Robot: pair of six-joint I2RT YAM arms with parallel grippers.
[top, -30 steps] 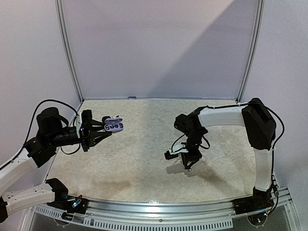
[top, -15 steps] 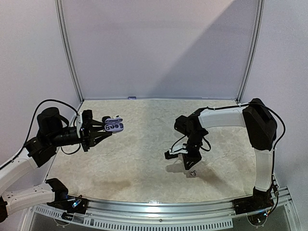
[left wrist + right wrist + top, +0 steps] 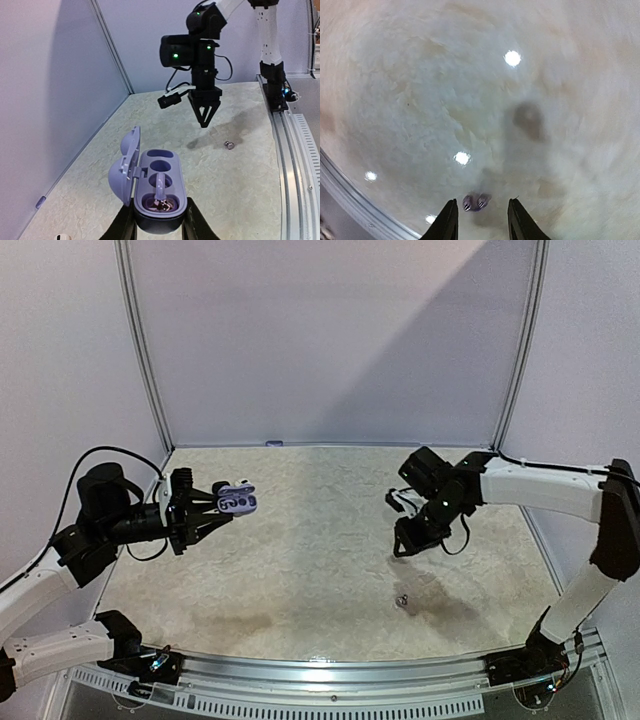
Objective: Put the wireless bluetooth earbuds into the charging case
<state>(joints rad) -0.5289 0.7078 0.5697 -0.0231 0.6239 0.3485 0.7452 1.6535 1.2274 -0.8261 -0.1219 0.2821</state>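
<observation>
The left end effector (image 3: pixel 159 227) pinches the open charging case (image 3: pixel 170 172) aloft, one well apparently filled. One earbud (image 3: pixel 403 599) lies on the bench (image 3: pixel 300 570) below the spread, empty right end effector (image 3: pixel 400 546); its insertion remains.

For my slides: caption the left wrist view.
Left gripper holds open lilac plastic charging case, one earbud inside; right gripper hovers over small silvery earbud on beige table.

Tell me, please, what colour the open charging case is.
The charging case is pale lavender, lid and inner face alike; it shows best in the left wrist view.
</observation>
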